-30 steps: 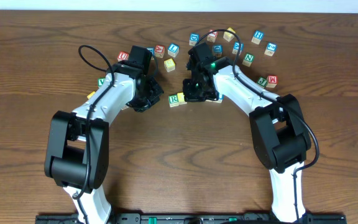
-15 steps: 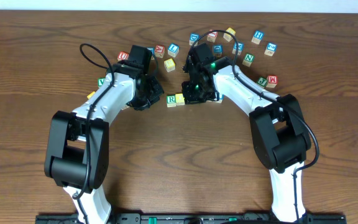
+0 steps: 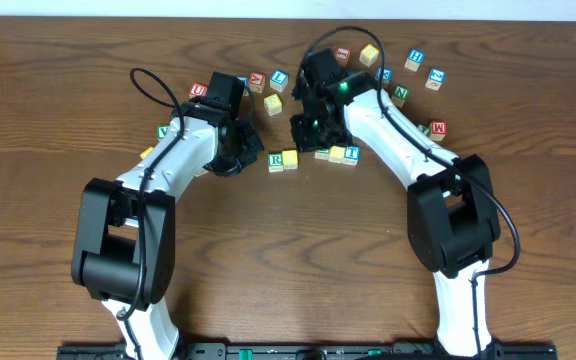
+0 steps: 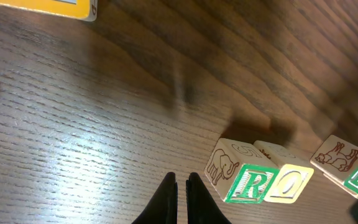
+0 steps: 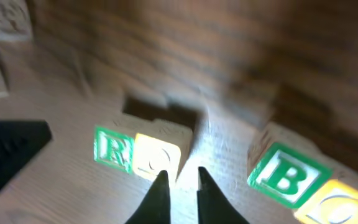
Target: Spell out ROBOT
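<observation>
A green-framed R cube (image 3: 276, 160) and a yellow O cube (image 3: 291, 160) sit touching in a row at mid-table. After a small gap to their right come a green B cube (image 3: 322, 153), a second yellow cube (image 3: 337, 153) and a blue T cube (image 3: 352, 152). My right gripper (image 5: 182, 177) hovers over that gap, jaws slightly open with only bare wood between them; the R (image 5: 112, 149), O (image 5: 157, 155) and B (image 5: 288, 174) lie just beyond. My left gripper (image 4: 181, 180) is shut and empty, just left of the R cube (image 4: 248, 183).
Loose cubes are scattered along the far side: a yellow one (image 3: 273, 104), a red U (image 3: 198, 90), a green N (image 3: 400, 92), blue ones (image 3: 415, 60) and a red M (image 3: 438, 128). A green V (image 3: 163, 131) lies by the left arm.
My right gripper has drawn back toward the far side and parted its jaws, uncovering the B, yellow and T cubes in a row. The left arm has barely moved.
</observation>
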Motion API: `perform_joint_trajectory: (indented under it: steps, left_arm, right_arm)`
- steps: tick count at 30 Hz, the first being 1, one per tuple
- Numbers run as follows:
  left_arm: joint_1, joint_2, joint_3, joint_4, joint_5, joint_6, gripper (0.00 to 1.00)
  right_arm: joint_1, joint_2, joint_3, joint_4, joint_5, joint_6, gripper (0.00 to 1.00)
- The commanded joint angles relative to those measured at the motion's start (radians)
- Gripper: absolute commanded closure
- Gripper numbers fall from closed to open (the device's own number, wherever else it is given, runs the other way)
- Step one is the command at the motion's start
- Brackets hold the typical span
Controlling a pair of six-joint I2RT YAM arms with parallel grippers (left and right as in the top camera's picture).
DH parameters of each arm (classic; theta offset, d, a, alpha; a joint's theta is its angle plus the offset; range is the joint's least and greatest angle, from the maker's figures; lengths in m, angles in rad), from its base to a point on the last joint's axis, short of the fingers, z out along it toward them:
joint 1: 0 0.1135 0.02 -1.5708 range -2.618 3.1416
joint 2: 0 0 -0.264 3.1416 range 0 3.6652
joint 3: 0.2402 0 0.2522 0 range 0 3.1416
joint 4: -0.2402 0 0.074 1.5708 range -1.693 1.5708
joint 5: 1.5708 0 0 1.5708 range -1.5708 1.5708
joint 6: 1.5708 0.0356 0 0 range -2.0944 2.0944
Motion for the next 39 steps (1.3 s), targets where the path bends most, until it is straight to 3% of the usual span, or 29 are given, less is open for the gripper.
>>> perform_joint_trajectory:
  steps: [1, 13, 39]
  left_arm:
    - [0.000, 0.011, -0.006, 0.001, -0.013, 0.029, 0.92]
    - [0.004, 0.011, -0.006, 0.008, -0.082, 0.029, 0.93]
    - [0.004, 0.011, -0.006, 0.008, -0.086, 0.029, 0.93]
  right_arm:
    - [0.004, 0.008, 0.017, 0.020, 0.035, 0.010, 0.88]
    - [0.045, 0.008, -0.108, 0.241, 0.039, 0.082, 0.95]
    - [0.072, 0.008, -0.122, 0.206, 0.058, 0.077, 0.95]
